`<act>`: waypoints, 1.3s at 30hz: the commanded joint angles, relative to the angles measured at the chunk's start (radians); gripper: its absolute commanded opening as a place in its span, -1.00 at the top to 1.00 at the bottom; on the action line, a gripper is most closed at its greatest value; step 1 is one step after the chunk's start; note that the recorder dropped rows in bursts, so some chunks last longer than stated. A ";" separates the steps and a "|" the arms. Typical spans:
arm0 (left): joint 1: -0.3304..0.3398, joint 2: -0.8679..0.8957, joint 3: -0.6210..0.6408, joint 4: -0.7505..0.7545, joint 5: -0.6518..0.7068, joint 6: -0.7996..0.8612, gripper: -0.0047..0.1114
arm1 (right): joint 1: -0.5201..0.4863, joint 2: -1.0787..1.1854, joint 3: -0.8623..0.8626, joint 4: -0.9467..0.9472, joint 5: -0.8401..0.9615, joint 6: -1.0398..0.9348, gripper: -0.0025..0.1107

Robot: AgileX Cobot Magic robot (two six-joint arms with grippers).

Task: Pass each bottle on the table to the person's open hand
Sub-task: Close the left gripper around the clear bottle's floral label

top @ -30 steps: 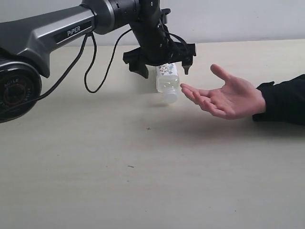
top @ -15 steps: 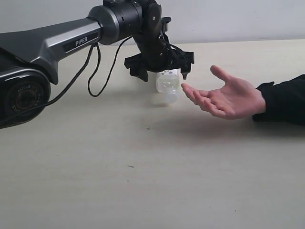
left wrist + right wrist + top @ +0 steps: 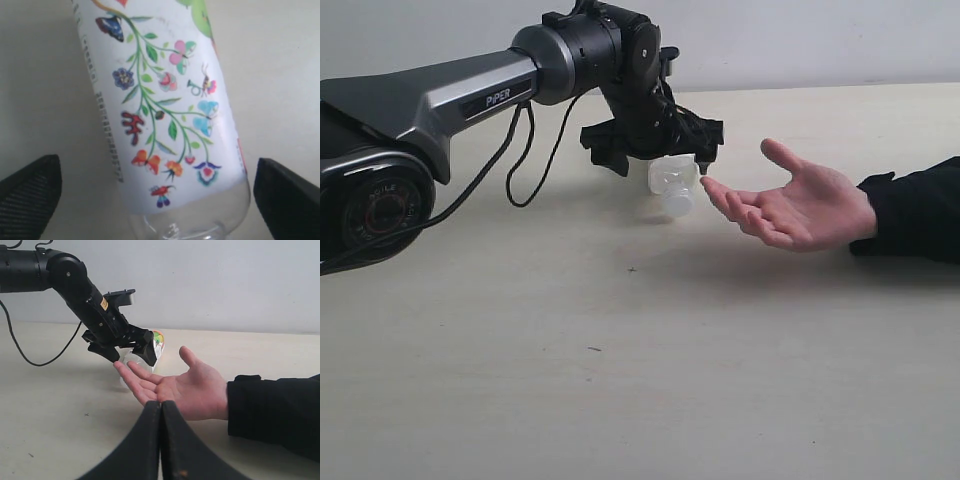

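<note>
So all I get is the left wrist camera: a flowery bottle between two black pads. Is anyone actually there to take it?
Observer: Yes. In the exterior view a person's open hand waits palm up, with its fingertips close to the cap end of the bottle.
Visitor: Is the bottle up in the air?
Observer: It doesn't look like it. It seems to lie tilted on the table, with its cap end toward the exterior camera.
Visitor: And what is the other arm doing?
Observer: The right gripper is shut with nothing in it, and it faces the hand from a distance.
</note>
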 commanded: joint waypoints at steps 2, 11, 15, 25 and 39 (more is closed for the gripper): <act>-0.003 -0.004 -0.006 0.008 -0.008 0.000 -0.84 | -0.004 -0.004 0.007 0.000 0.000 -0.006 0.96; -0.003 -0.004 -0.006 0.008 0.000 0.000 -0.81 | -0.004 -0.004 0.007 0.000 0.000 -0.006 0.96; -0.003 -0.004 -0.006 0.021 0.003 -0.045 -0.49 | -0.004 -0.004 0.007 0.000 0.000 -0.006 0.96; -0.003 -0.004 -0.006 0.023 -0.006 -0.031 -0.06 | -0.004 -0.004 0.007 0.000 0.000 -0.006 0.96; -0.003 -0.004 -0.006 0.008 0.003 0.034 -0.44 | -0.004 -0.004 0.007 0.000 0.000 -0.006 0.96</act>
